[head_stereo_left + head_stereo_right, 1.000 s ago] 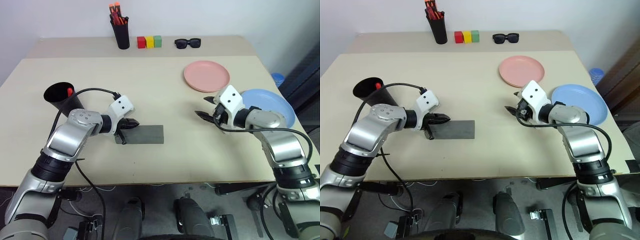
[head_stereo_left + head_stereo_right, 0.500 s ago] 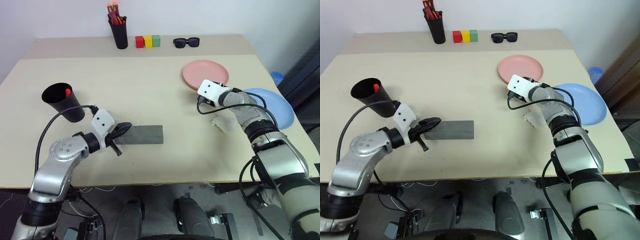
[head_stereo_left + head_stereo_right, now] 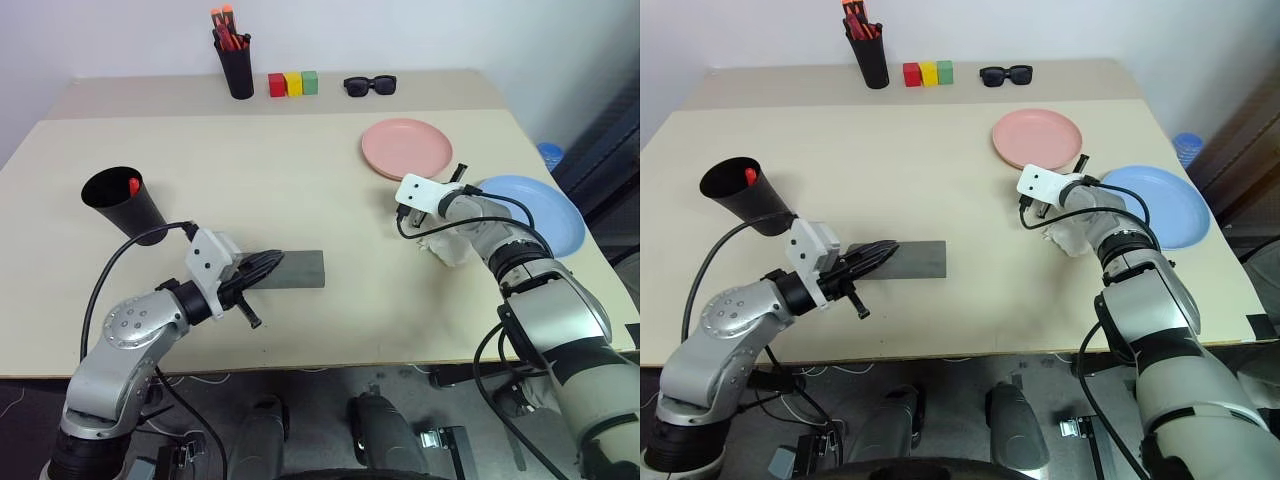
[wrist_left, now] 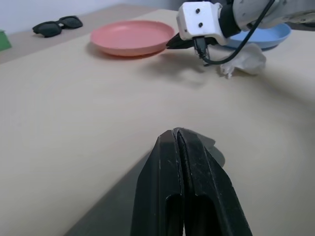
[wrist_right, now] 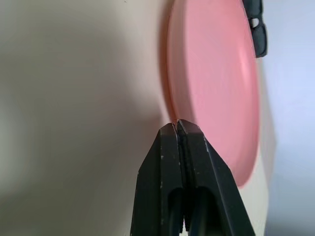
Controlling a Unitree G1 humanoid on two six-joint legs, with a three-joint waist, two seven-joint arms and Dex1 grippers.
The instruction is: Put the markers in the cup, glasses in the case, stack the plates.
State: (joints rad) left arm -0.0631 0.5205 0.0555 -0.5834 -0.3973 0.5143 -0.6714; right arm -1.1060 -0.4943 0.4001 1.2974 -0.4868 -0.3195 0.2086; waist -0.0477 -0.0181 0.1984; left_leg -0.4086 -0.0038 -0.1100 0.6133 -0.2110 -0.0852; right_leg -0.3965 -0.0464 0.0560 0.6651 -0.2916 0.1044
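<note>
The plate-stacking step looks to be the one in hand: the right gripper (image 5: 178,129) has its jaws pressed together at the near rim of the pink plate (image 3: 408,148), and from the wrist view it seems they are shut on nothing, with the rim just beyond their tips. The blue plate (image 3: 545,212) lies just beside it on the tabletop (image 3: 300,180), partly behind the right arm, with a crumpled white scrap (image 3: 447,249) near the wrist. The left gripper (image 4: 183,142) has its jaws shut on nothing, its tip over the near end of the grey case (image 3: 295,269), which lies closed. The black cup (image 3: 125,203) stands at the left with 1 red-capped marker (image 3: 134,184) showing inside. The glasses lie at the back of the table. Next, the pink plate must be lifted by its rim and carried over the blue one; a thin-edge pinch may slip, so a slow lift is wise.
</note>
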